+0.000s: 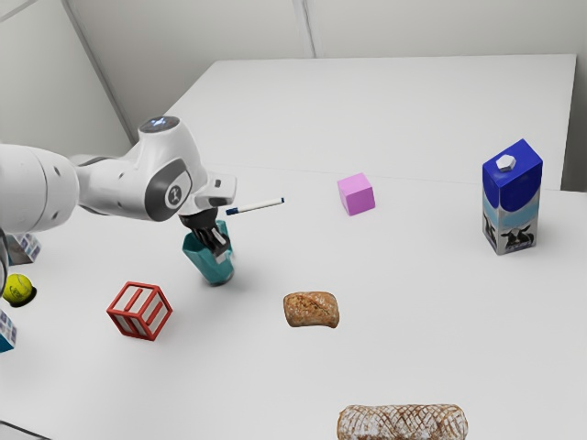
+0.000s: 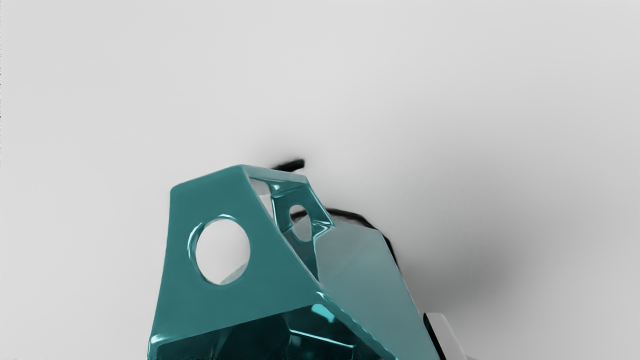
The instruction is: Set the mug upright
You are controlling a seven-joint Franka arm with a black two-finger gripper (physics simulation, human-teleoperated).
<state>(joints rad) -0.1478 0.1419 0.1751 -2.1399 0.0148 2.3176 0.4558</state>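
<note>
"Mug (image 2: 280,280) right at our gripper (image 1: 223,255), mouth upward, apparently leaning toward the exterior view's left!"

"Are we pinching it?"

"Spread or pinching, we can't tell. We're either mid-righting or finishing the set-down, it seems; whether its base sits flat decides our next move."

"Beyond it, a marker (image 1: 257,206) lies near, then a carton (image 1: 512,202), well apart."

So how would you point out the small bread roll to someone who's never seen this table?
Start at the big white arm, reaching in from the exterior view's left to a teal mug. The small roll lies on the table, to the mug's lower right there. It's short and brown, unlike the longer loaf at the bottom edge with its pale criss-cross crust.
</note>
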